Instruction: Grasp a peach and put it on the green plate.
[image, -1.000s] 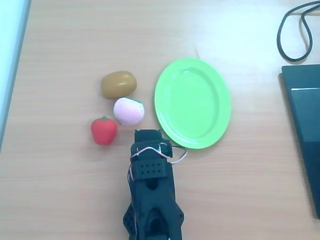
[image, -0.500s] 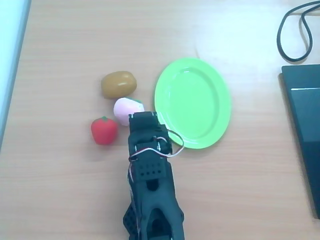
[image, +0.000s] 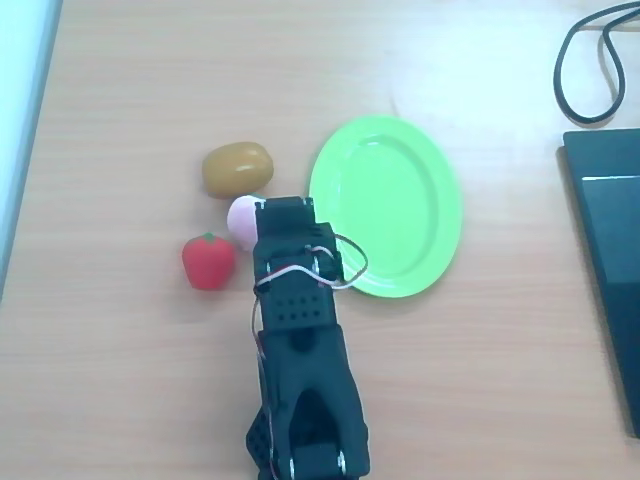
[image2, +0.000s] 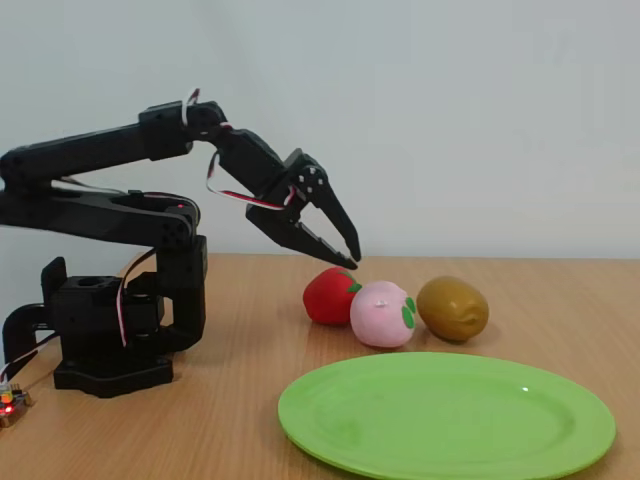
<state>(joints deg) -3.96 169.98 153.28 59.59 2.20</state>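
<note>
Reaching forward over the last second, the black two-finger gripper (image2: 343, 252) now hangs, jaws nearly shut, above the small pink-and-white toy peach (image2: 382, 313), untouched on the table beside the lime-green oval plastic plate (image2: 450, 420); descent likely comes next.

Matte black printed arm (image2: 110, 150), blocky base (image2: 105, 335). Red-and-white cables (image2: 235, 195) loop along the joints. Tool (image2: 345, 252) has two pointed black fingers (image2: 338, 225).

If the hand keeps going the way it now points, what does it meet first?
Most likely the peach: the hand hangs nearly shut just above it, tips angled down toward it. The strawberry sits close beside, so depth leaves some doubt.
</note>
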